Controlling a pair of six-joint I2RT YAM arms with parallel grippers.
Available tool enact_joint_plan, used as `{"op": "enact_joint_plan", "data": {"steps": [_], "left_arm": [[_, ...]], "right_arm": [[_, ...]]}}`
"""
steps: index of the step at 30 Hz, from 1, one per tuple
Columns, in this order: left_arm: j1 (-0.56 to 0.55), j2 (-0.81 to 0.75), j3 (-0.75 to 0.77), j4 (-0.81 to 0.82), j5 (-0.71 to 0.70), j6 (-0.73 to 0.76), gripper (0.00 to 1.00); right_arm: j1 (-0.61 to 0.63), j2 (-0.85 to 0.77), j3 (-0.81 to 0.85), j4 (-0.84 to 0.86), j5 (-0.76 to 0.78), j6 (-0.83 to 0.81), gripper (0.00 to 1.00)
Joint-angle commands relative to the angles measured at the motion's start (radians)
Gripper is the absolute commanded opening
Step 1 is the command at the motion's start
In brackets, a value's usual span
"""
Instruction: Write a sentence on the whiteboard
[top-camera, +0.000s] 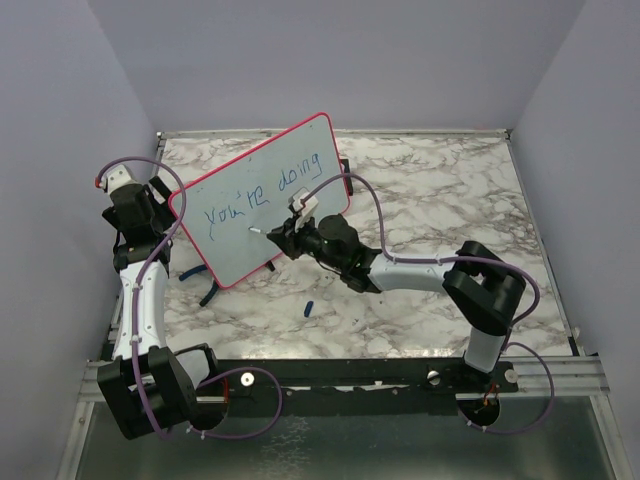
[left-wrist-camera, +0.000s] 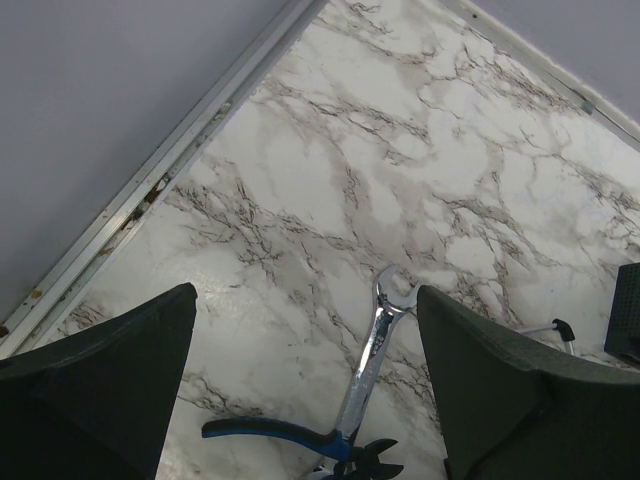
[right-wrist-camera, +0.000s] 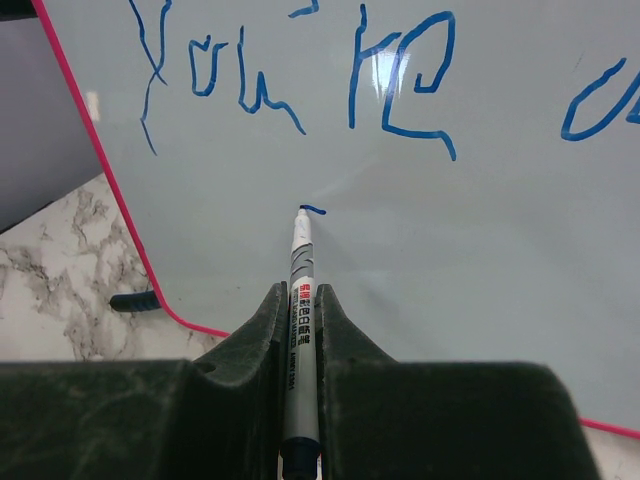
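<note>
1. Your marble table (top-camera: 440, 200) carries the whiteboard (top-camera: 232, 262), propped far left.
2. The sentence (top-camera: 262, 195) reads "you're doing"; line two barely starts.
3. Your right gripper (right-wrist-camera: 300, 300) clenches the marker (right-wrist-camera: 300, 262), tip at the board: begin "great", keeping light contact.
4. Left gripper (left-wrist-camera: 305, 330) gapes, empty.

The whiteboard (top-camera: 235, 258) is pale grey-white with a red-pink frame, and the sentence (top-camera: 262, 195) on it is blue. The table (top-camera: 440, 200) is white marble veined grey and black; the marker (right-wrist-camera: 300, 270) is white with a red label.
</note>
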Motion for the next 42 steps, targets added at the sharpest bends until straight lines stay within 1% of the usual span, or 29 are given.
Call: {"op": "enact_joint_plan", "data": {"steps": [1, 13, 24, 34, 42], "left_arm": [[-0.011, -0.006, -0.008, 0.015, 0.037, 0.004, 0.92], [-0.012, -0.008, -0.008, 0.015, 0.038, 0.003, 0.92], [-0.012, -0.008, -0.010, 0.015, 0.037, 0.003, 0.92], [-0.012, -0.008, -0.010, 0.015, 0.037, 0.004, 0.92], [-0.012, -0.008, -0.010, 0.015, 0.037, 0.004, 0.92]], "right_arm": [[0.002, 0.041, 0.033, -0.028, -0.014, -0.023, 0.00], [0.002, 0.042, -0.004, -0.054, -0.018, -0.014, 0.00], [0.002, 0.012, -0.034, -0.039, 0.080, -0.038, 0.00], [0.003, -0.018, -0.014, -0.006, 0.121, -0.058, 0.00], [0.002, -0.019, 0.009, 0.001, 0.117, -0.071, 0.00]]}}
